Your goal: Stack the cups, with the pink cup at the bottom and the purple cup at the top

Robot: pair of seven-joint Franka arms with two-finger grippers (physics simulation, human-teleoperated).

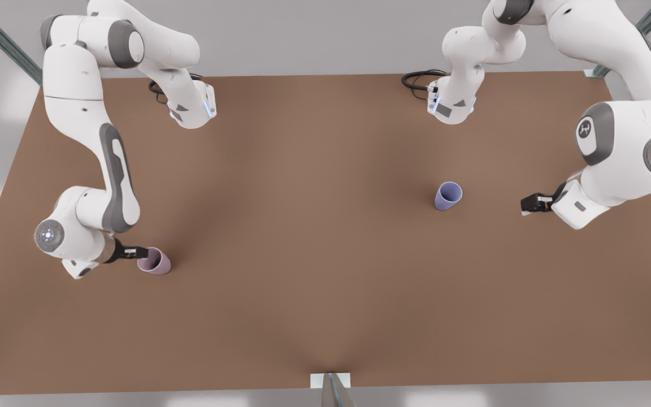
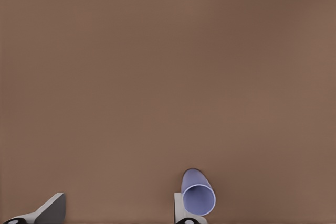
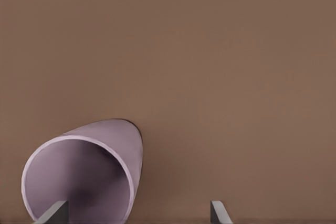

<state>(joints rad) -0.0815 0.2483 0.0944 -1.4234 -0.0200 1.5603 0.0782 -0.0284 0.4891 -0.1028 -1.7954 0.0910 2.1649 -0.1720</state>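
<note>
The pink cup (image 1: 154,261) stands mouth up on the brown table near the front view's left edge. My right gripper (image 1: 138,252) is open right at its rim. In the right wrist view one finger (image 3: 52,213) overlaps the mouth of the pink cup (image 3: 84,177), while the other finger (image 3: 220,212) is clear of it. The purple cup (image 1: 448,195) stands mouth up toward the front view's right. My left gripper (image 1: 529,203) hovers open well off to its right. Seen from the left wrist, the purple cup (image 2: 198,195) sits just beyond one finger (image 2: 181,208).
Both arm bases with black cables (image 1: 419,79) sit along the table's far edge. A metal post (image 1: 331,390) stands at the middle of the near edge. Bare brown tabletop (image 1: 303,226) stretches between the two cups.
</note>
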